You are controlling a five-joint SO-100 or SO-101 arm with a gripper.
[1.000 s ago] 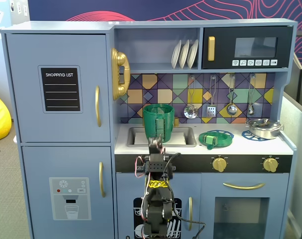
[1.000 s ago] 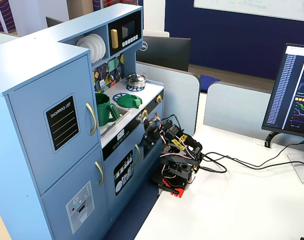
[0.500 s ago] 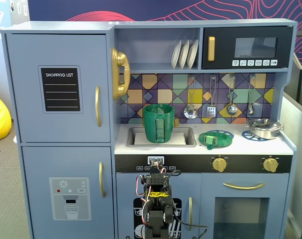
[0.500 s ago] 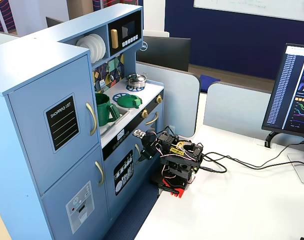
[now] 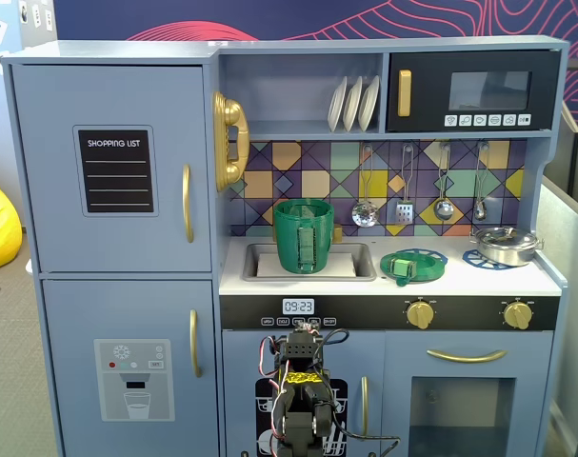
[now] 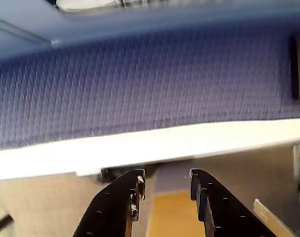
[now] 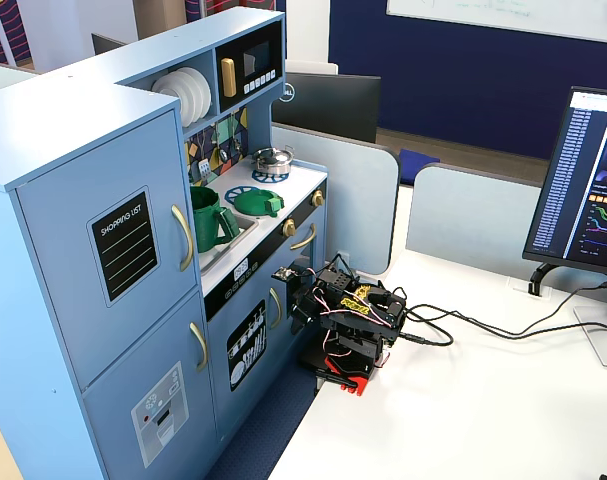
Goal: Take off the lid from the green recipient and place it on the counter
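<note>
On the smooth white counter [image 5: 517,278] lies the flat round lid [image 5: 413,266].

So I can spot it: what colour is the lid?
Bright green lid, clearest in a fixed view.

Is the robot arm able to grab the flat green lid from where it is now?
Probably not yet. The arm is folded low, its tool empty below the white counter, while the flat bright-green plastic lid lies on top; nothing blocks it.
</note>
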